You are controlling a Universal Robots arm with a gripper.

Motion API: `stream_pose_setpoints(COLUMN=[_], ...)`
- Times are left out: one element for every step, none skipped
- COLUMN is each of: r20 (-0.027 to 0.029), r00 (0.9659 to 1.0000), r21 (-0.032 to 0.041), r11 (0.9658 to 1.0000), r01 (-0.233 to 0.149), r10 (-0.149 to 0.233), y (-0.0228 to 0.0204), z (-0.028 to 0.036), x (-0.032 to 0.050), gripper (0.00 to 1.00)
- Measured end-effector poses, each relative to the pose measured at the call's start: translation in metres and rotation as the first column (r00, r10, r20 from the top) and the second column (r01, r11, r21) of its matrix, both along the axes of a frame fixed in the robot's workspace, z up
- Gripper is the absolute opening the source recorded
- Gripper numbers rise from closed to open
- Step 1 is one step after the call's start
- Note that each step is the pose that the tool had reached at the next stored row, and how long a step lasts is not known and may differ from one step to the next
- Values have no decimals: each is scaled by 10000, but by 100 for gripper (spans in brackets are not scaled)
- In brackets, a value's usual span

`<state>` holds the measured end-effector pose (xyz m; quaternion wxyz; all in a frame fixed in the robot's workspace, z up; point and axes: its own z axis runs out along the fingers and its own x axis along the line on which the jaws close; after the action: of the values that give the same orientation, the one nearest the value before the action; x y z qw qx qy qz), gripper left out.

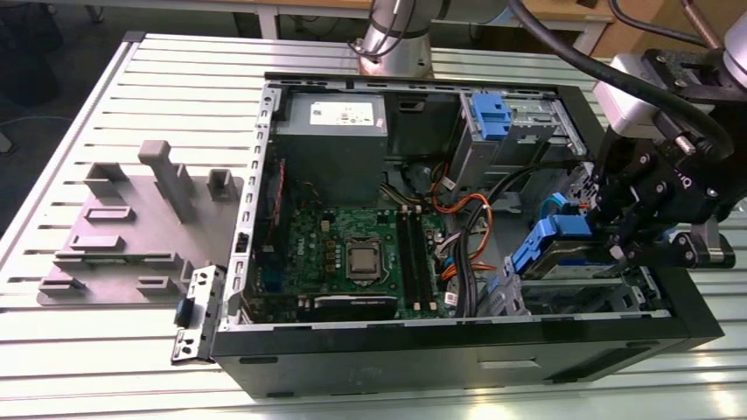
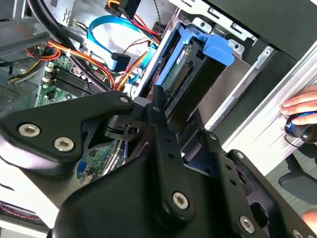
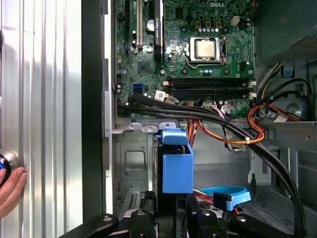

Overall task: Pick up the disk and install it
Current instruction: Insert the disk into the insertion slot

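The disk (image 1: 558, 252) is a grey drive clipped in a blue plastic carrier. It stands on edge at the drive bay (image 1: 583, 293) in the open computer case's corner, at the exterior view's right. My black gripper (image 1: 610, 238) is shut on it from above. In the first wrist view the blue carrier (image 3: 177, 166) sits between the two black fingers (image 3: 148, 218), partly down in the metal bay (image 3: 132, 163). In the second wrist view the disk's connector edge (image 2: 177, 79) and blue tab (image 2: 218, 47) show beyond the gripper's linkage (image 2: 163, 144).
The case holds a motherboard (image 1: 350, 254), a grey power-supply box (image 1: 331, 131), orange and black cables (image 1: 467, 219) and another blue carrier (image 1: 488, 114) in the far bay. A grey fixture block (image 1: 129, 227) lies at the exterior view's left. A person's hand (image 3: 11, 187) rests on the table edge.
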<state>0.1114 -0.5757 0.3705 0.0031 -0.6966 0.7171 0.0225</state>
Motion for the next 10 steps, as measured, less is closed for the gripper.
stream_pose_setpoints(r20=[0,0,0,0,0,0,0,0,0,2], r00=[10000,10000,10000,10000,10000,10000,10000,10000,10000,10000], r21=[0,-1,0,-2,1,0,0,0,2,1], r11=[10000,10000,10000,10000,10000,10000,10000,10000,10000,10000], r01=[1,1,1,1,1,0,0,0,0,0], r10=[-1,-1,-1,-1,-1,0,0,0,0,0], y=[0,0,0,0,0,0,0,0,4,12], z=[-1,0,-1,-1,-2,-2,-3,-5,-15,-30], x=[0,0,0,0,0,0,0,0,0,-2], gripper=[35,36,36,36,42,42,42,42,42,42])
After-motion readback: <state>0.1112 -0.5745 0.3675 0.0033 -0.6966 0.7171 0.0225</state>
